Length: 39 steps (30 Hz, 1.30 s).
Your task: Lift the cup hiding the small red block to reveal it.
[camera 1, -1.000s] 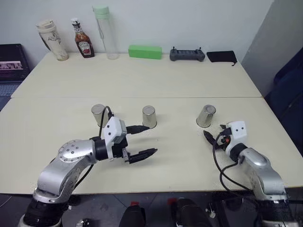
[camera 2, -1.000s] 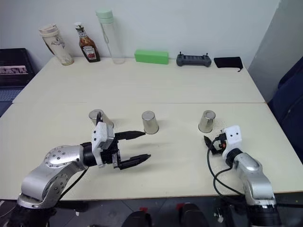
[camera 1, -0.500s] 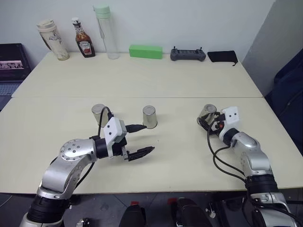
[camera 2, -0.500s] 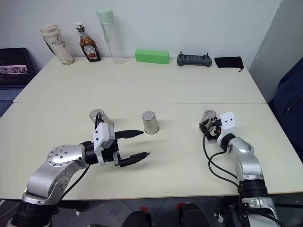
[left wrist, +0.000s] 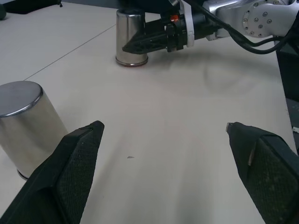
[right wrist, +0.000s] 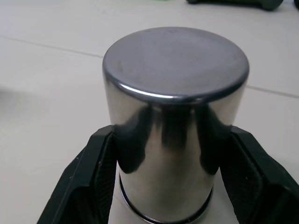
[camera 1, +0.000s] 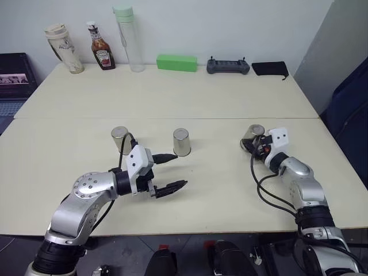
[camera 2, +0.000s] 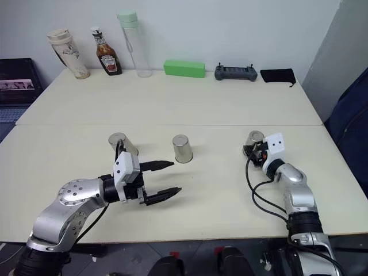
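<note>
Three silver cups stand upside down in a row on the table: the left cup, the middle cup and the right cup. My right gripper is shut on the right cup, one black finger pressed on each side. That cup's rim is just off the table. My left gripper hangs open and empty just in front of the middle cup. The left wrist view also shows the right gripper on its cup. The small red block barely shows under the right cup's rim.
Along the table's back edge stand a beige tumbler, a ketchup bottle, a tall clear bottle with a green lid, a green box, a grey controller and a black pouch.
My right gripper moved forward to the right cup and shut on it. The left arm stayed in place, still open.
</note>
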Each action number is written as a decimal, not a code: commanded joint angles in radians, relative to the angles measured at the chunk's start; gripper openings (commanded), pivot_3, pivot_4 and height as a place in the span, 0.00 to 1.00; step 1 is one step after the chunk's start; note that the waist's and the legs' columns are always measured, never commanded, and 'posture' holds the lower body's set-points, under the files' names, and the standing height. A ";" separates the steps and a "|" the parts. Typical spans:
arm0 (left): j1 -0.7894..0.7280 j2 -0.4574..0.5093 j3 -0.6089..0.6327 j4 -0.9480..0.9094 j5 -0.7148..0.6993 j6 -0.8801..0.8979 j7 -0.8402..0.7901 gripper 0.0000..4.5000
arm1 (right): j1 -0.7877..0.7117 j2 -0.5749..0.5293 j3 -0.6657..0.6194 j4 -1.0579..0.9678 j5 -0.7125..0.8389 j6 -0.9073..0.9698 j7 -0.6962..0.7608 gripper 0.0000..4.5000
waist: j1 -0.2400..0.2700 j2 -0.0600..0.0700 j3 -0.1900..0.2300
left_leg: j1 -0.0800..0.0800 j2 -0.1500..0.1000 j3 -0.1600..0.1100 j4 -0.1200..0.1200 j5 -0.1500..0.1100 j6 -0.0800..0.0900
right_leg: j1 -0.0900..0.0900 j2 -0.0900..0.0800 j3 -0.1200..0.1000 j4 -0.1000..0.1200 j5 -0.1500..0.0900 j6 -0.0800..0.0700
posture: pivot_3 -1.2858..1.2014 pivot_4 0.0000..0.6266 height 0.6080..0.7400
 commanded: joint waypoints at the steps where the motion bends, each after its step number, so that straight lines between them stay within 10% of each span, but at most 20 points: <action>1: 0.000 -0.006 -0.001 -0.038 -0.003 -0.018 0.004 1.00 | 0.051 -0.020 -0.046 -0.237 0.053 0.053 -0.014 0.61 | 0.001 0.000 0.000 | 0.000 0.000 0.000 0.000 0.000 0.000 | 0.000 0.000 0.000 0.000 0.000 0.000 | 0.52 0.24 1.00; 17: 0.015 -0.007 -0.022 -0.042 0.005 -0.023 0.000 1.00 | 0.163 -0.009 -0.139 -0.231 0.021 0.282 -0.249 0.61 | -0.004 0.000 0.000 | 0.001 0.001 0.001 0.000 0.000 0.000 | 0.000 0.001 0.001 0.000 0.000 0.000 | 0.52 0.24 1.00; 26: 0.021 -0.010 -0.022 -0.048 0.006 -0.024 0.009 1.00 | 0.196 -0.027 -0.141 -0.263 0.006 0.289 -0.250 1.00 | 0.000 0.000 0.000 | 0.000 0.000 0.001 0.000 0.000 0.000 | 0.000 0.000 0.001 0.000 0.000 0.001 | 0.52 0.24 1.00; 39: 0.059 -0.010 0.026 -0.079 -0.042 0.042 0.057 1.00 | 0.702 -0.058 -0.202 -0.970 0.199 0.452 -0.122 1.00 | -0.001 0.002 0.000 | 0.000 0.000 0.000 -0.001 0.000 0.000 | 0.001 0.000 0.000 0.000 -0.003 0.006 | 0.52 0.24 1.00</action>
